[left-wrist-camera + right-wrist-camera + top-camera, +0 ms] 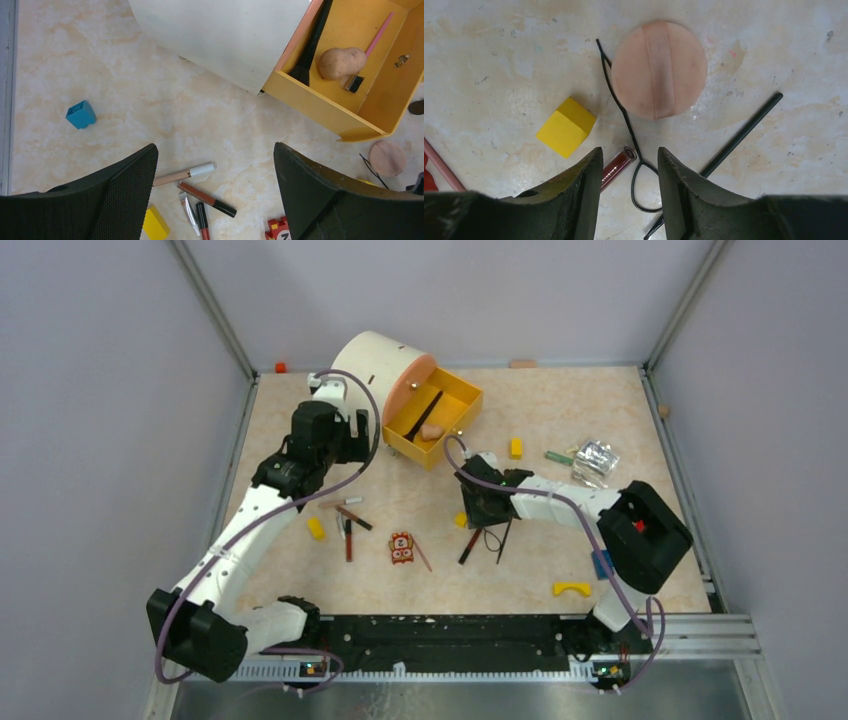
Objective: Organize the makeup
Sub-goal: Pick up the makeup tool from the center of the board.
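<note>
Beige marbled worktop [494, 55] lies under your right tool [626, 160], jaws apart and gripping nothing, straddling the black wire loop [626, 121]. Just beside it sits a peach puff [659, 70]. Your left tool [214, 150] hangs wide open near the yellow drawer [320, 107].

Site is presenting as a robotics lab test cell: grey panels [100, 390] and aluminium posts [213, 310] are enclosing a marble-patterned table [560, 405], a mounting rail [450, 630] carrying robot arms [245, 525]
</note>
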{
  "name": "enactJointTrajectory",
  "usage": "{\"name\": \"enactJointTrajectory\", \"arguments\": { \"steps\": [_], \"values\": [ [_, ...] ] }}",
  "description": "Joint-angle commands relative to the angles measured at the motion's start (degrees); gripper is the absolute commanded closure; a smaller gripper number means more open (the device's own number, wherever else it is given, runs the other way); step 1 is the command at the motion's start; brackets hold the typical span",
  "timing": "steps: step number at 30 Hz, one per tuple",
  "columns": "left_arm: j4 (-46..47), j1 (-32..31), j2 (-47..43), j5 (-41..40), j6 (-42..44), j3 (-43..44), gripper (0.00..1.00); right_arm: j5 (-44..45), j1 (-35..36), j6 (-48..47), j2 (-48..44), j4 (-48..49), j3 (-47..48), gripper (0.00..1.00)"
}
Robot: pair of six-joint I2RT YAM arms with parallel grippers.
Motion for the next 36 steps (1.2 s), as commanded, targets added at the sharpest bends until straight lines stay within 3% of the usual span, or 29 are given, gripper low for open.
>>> {"name": "enactJointTrajectory", "arguments": {
  "steps": [1, 13, 19, 23, 36],
  "values": [
    [3.1, 0.3, -2.1, 1.3, -0.5, -0.4, 0.09, 0.1, -1.0, -0.7, 2.5, 2.0, 3.4, 0.57],
    [3.3, 0.6, -2.5, 1.8, -0.5, -0.8, 0.09, -0.5, -1.9, -2.8, 8.3, 2.1, 5.0, 0.65],
    [3.4, 0.7, -2.6, 1.8, -0.5, -1.0, 0.09, 1.0, -1.9, -3.6, 7.7, 1.5, 5.5, 0.81],
    [3.4, 0.9, -2.6, 2.0, -0.5, -1.0, 0.09, -1.1, -1.9, -4.8, 5.6, 2.9, 4.9, 0.99],
    [3.5, 1.4, -2.6, 2.2, -0.5, -1.2, 0.09, 2.3, -2.5, -8.9, -5.3, 1.0, 5.8, 1.0]
  ]
}}
